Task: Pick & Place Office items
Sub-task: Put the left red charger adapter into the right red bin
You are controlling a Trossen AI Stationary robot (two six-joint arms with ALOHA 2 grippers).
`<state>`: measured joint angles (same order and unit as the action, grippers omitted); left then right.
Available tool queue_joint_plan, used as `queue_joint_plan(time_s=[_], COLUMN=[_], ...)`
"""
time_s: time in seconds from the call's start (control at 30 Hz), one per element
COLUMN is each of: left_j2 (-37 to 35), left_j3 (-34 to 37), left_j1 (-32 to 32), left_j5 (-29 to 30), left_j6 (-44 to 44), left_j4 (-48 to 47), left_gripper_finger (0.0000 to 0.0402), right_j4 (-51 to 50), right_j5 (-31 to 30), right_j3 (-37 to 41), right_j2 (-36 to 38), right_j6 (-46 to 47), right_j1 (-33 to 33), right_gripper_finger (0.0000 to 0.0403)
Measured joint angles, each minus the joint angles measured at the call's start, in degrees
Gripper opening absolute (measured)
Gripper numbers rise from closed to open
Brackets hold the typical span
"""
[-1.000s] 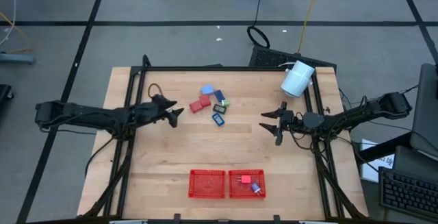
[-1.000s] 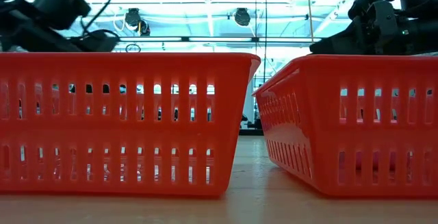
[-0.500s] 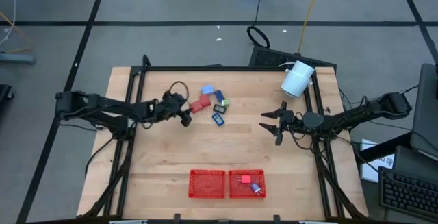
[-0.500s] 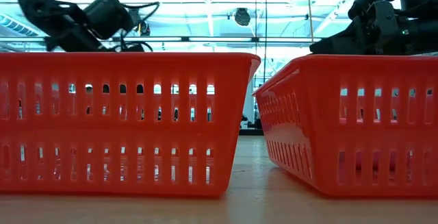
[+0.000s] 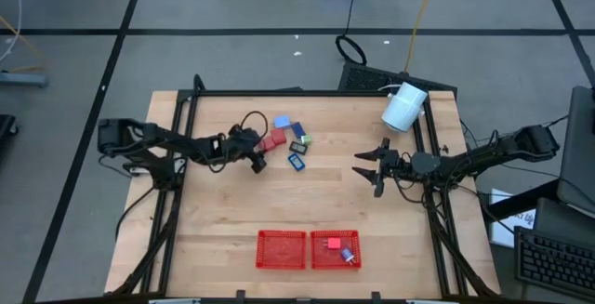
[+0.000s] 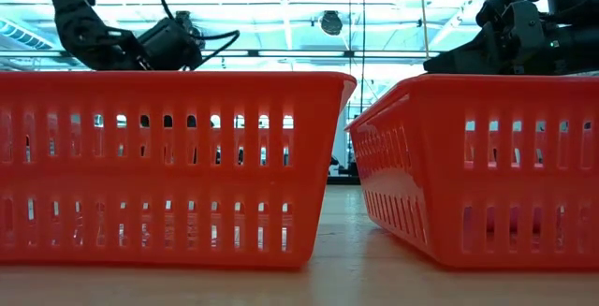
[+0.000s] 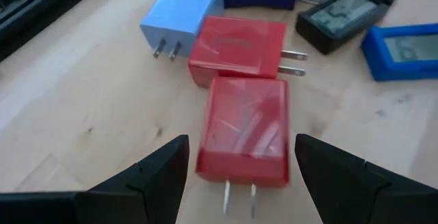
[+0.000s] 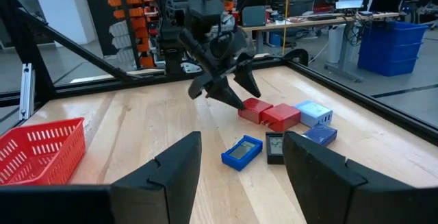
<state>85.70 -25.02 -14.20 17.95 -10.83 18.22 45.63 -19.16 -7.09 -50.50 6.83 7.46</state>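
Left gripper (image 7: 236,172), jaws spread and empty, straddles the nearest red charger (image 7: 245,131) in the office-item cluster at the table's (image 5: 223,211) twelve o'clock, apparently aligning to grasp; right gripper (image 5: 367,167) waits released at three o'clock.

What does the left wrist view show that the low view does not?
Of these two views, only the left wrist view shows the pile of plugs: the nearest red plug lies between the left gripper's open fingers, with a second red plug and a light blue plug beyond. Of the two, only the low view shows the two red baskets and the right gripper. Both show the wooden table.
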Motion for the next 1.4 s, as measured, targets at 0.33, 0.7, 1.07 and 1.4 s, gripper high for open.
queue_joint_plan(time_s=[0.33,0.7,1.07,1.4], left_j2=[5.6,8.5,8.6,8.6], left_j3=[0.0,-0.1,-0.1,0.0], left_j1=[-2.3,-2.3,-2.3,-2.3], left_j5=[-6.0,-6.1,-6.0,-6.0], left_j6=[0.0,-0.1,0.0,-0.1], left_j4=[5.2,7.5,8.4,8.3], left_gripper_finger=[0.0271,0.0271,0.0271,0.0271], right_j4=[0.0,-0.8,-4.7,-19.8], right_j5=[0.0,0.0,4.5,4.5], right_j3=[0.0,0.0,0.0,0.0], right_j2=[0.0,0.0,2.0,13.5], right_j6=[0.0,-1.0,-3.2,-0.9], right_j1=[0.0,0.0,0.0,0.0], right_gripper_finger=[0.0196,0.0196,0.0196,0.0196])
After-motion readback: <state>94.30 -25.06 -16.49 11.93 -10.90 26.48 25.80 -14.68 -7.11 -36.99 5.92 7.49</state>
